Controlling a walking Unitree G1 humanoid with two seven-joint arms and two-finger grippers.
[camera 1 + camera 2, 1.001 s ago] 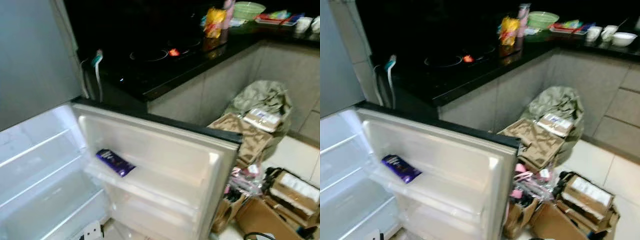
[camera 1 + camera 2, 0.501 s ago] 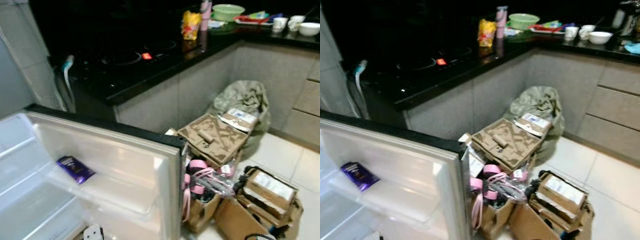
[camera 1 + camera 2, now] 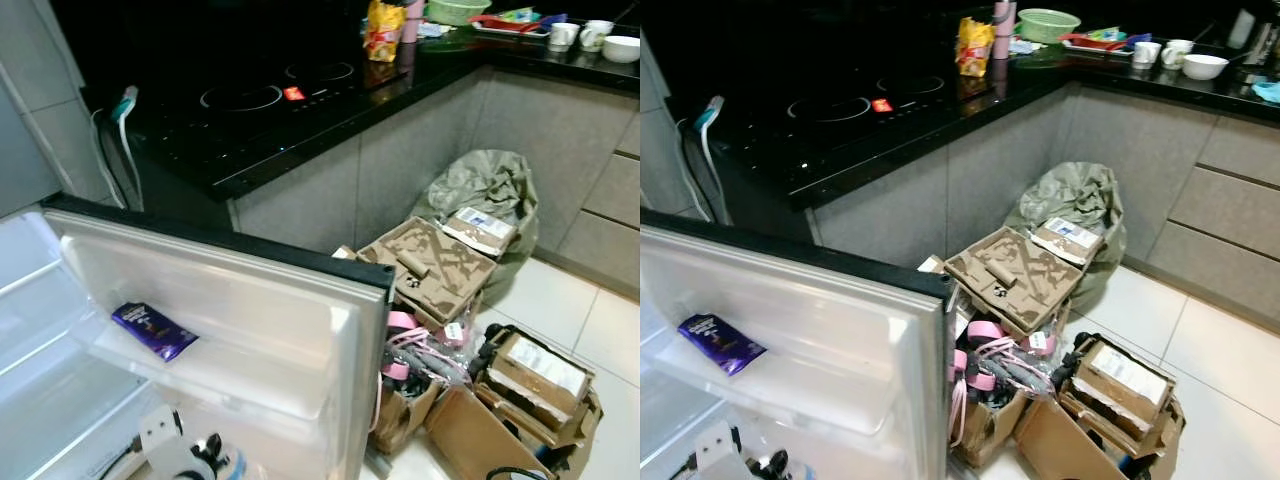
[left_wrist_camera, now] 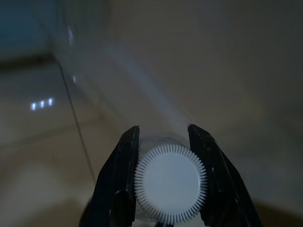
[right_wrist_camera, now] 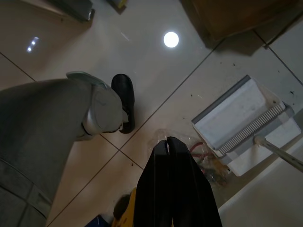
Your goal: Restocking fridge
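My left gripper is shut on the white ribbed cap of a clear bottle. It rises into the left eye view at the bottom edge, left gripper, in front of the lower part of the open fridge door. A purple chocolate bar lies flat on the door's upper shelf. The white fridge interior with its shelves is at the left. My right gripper hangs shut with nothing in it, pointing down at the tiled floor.
A black counter with a hob stands behind the door, with a yellow snack bag, a green bowl and cups. Open cardboard boxes, pink straps and a green sack crowd the floor to the right. A grey-clad leg and a dustpan are near my right gripper.
The camera has swung right and then tilted down a little, so the whole scene shifted. My left arm has risen further into view at the bottom edge.
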